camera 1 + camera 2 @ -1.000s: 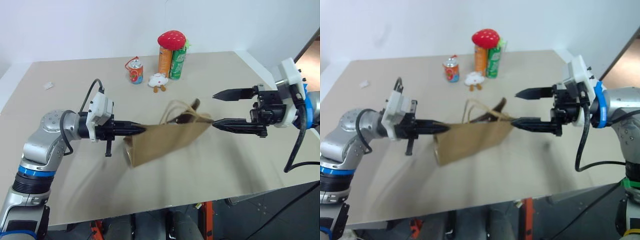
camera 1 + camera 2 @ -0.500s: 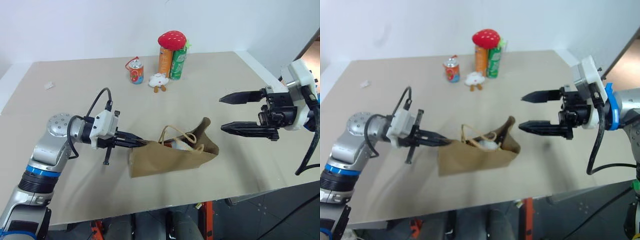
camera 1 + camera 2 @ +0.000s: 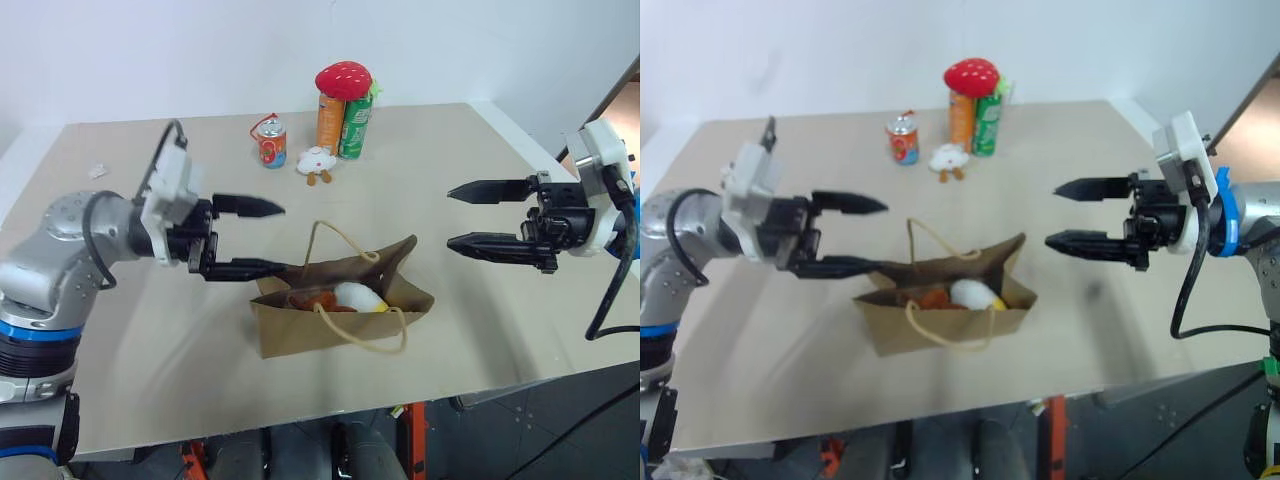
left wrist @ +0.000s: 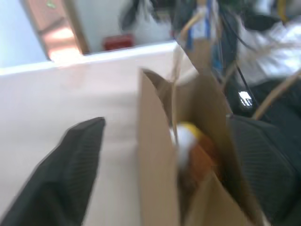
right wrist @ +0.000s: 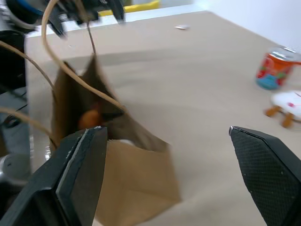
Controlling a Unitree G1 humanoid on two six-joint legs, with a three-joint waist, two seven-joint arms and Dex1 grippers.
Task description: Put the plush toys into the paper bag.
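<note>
Since 1 second ago the brown kraft paper bag (image 3: 340,305) has dropped from mid-air onto the beige tabletop (image 3: 150,330), and the left gripper (image 3: 262,237), which was pinched on the bag's end, has let go and stands spread wide, empty. Its upper finger sits clear above the bag; its lower finger tip is right at the bag's left top edge — contact can't be judged. Right gripper (image 3: 464,216) has pulled off to the right of the bag, jaws wide apart as before, holding nothing, well apart from the paper.

Bag now rests on the table with its mouth gaping upward, 2 tan twisted-cord handles showing: 1 loop (image 3: 340,240) standing up at the back, 1 loop (image 3: 362,335) hanging over the front face. Inside the opening — an orange-brown furry plush toy (image 3: 312,299) next to a white-and-yellow egg-shaped plush toy (image 3: 357,297), both down in the bag, touching each other. Left wrist view looks along the bag's edge, same white-yellow and orange shapes inside, blurred.

At the far side of the table, well apart from the bag: a small white plush toy with orange feet (image 3: 318,162) lying on the surface, a red-and-blue drink can (image 3: 271,142) just to its left, an orange can (image 3: 329,122) and a green can (image 3: 354,126) side by side with a red strawberry-shaped plush toy (image 3: 343,80) perched on top. Small white scrap (image 3: 97,171) near the far left edge.
</note>
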